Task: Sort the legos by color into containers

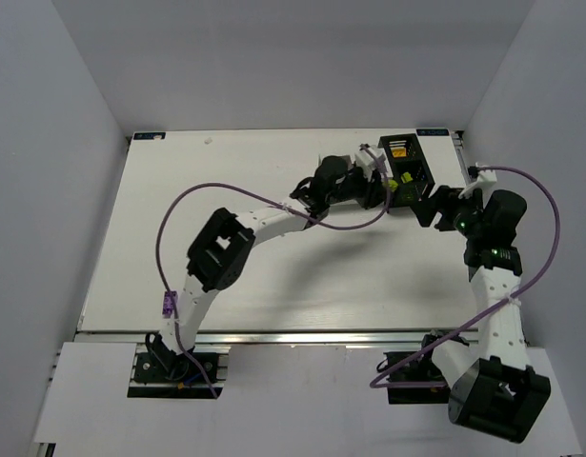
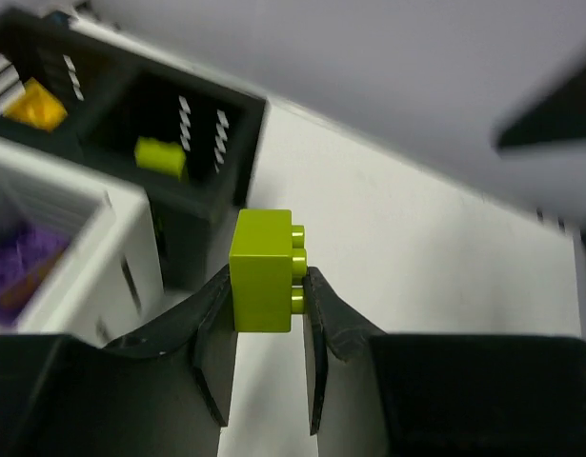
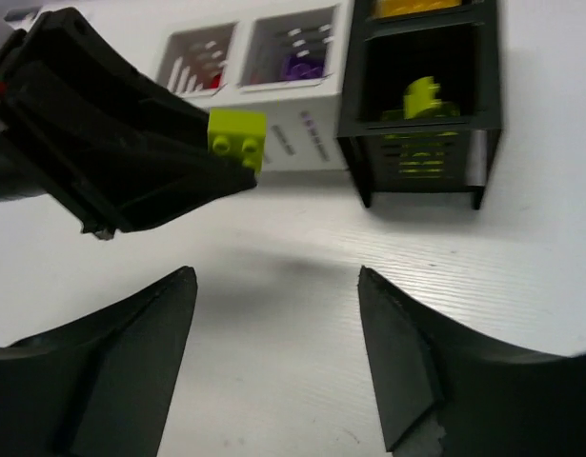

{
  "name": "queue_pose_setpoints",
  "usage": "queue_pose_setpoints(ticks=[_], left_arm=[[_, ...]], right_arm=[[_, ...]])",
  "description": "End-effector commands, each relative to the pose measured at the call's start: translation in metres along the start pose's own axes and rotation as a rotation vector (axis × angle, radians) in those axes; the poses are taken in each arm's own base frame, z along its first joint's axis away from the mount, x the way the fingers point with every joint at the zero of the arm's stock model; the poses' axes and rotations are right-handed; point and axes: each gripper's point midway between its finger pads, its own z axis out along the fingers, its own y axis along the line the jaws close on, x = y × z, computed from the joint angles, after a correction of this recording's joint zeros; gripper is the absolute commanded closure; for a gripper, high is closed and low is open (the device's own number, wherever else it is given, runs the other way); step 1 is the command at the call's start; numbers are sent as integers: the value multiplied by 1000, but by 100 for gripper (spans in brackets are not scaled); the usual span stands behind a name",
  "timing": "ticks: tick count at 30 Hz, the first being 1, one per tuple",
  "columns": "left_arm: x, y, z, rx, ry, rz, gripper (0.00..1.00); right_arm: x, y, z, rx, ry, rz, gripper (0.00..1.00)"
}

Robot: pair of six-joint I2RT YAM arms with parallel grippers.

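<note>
Item: lime brick [image 2: 262,271], one, studs facing three o'clock in the left wrist view, clamped between the jaws of the left claw [image 2: 267,286], off the table [image 1: 226,219]. Destination, as judged: the near compartment of the black bin [image 2: 243,129], at ten o'clock from the held brick, which already holds a loose lime brick [image 2: 159,156]; the compartment beyond it holds a yellow brick [image 2: 32,105]. Adjacent: white box [image 2: 78,195] at nine o'clock, purple bricks [image 2: 21,262] inside. Right claw [image 3: 276,281]: jaws apart, empty, high over bare table, facing the bin at twelve o'clock. Handling note: lift the brick clear of the bin's rim, centre it over the lime compartment, and let go low so it cannot bounce into the yellow side. Keep the two claws apart, as they stand close.
</note>
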Motion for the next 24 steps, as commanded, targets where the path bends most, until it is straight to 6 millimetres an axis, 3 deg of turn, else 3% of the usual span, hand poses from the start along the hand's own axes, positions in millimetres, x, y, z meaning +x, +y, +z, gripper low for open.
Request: queue_pose_setpoints(ticks=[1,2,3,4,5,6,7,8,9,10,11,12,13,16,19,21,24], left_arm=[[-55,-46,-52,121,-78,222,100],[-55,-54,-62,151,-77,266,100],[-77,-61,-82,165,-104,314,100],[-71,-67,-93,212,-87,323,100],[-46,-71,-106,234,-33,309,100],[-66,-84,-124,254,-65,371,100],[-62,-93,-135,295,-53,389,100],[-41,-99,-148,327,-6,386,100],[-40,-106,-158,360,-8,426,100],[-37,-121,-176,414,-5,429,100],[-36,-127,-183,436,-3,434,100],[-33,-132,-190,460,4,450,100],[-37,-139,-200,475,-2,458,100],[-20,-149,-222,525,36,476,100],[-3,-146,-233,503,69,484,100],[3,-144,-239,480,80,493,100],[8,-140,-242,457,97,492,100]], right_arm=[[-23,49,-6,-281,-2,-33,24],[-25,59,-10,-341,1,-38,19],[-24,79,-17,-477,13,-64,16],[-25,89,-23,-544,12,-96,14],[-25,98,-30,-619,6,-143,14],[-21,112,-40,-739,-10,-230,14],[-16,118,-44,-797,-14,-262,14],[-12,124,-51,-872,-24,-297,15],[2,137,-67,-1004,8,-231,16],[-5,141,-67,-1042,-119,-439,19],[-1,143,-68,-1054,-162,-497,19],[21,151,-75,-1071,-89,-429,18],[22,151,-69,-1073,-196,-643,18],[35,163,-75,-1135,-175,-703,19],[44,177,-78,-1210,-170,-733,19],[53,193,-86,-1286,-210,-779,18],[56,201,-90,-1323,-229,-810,20]])
